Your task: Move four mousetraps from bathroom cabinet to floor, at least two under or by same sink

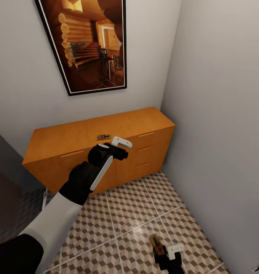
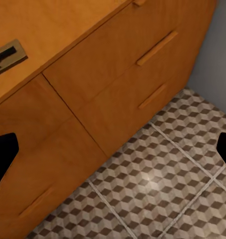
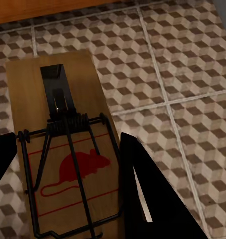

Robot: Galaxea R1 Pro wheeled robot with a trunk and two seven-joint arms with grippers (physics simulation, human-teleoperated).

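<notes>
The orange-brown cabinet (image 1: 87, 131) stands against the far wall. One mousetrap (image 1: 104, 137) lies flat on its top near the front edge, and in the left wrist view this mousetrap (image 2: 5, 55) sits on the cabinet top (image 2: 53, 25) above the drawer fronts. My left gripper (image 1: 123, 148) hovers open just right of and in front of that trap, nothing between its fingers (image 2: 3, 154). Well above the cube-patterned bathroom floor (image 1: 137, 213), my right gripper (image 1: 169, 253) is shut on a second mousetrap (image 3: 68, 159) whose red mouse mark faces up.
A large framed picture (image 1: 87, 42) hangs above the cabinet. A plain wall (image 1: 221, 133) closes the right side and meets the cabinet's end in the corner. A dark panel (image 1: 3, 182) stands at the left edge. Open tiled floor (image 2: 157, 189) lies before the drawers.
</notes>
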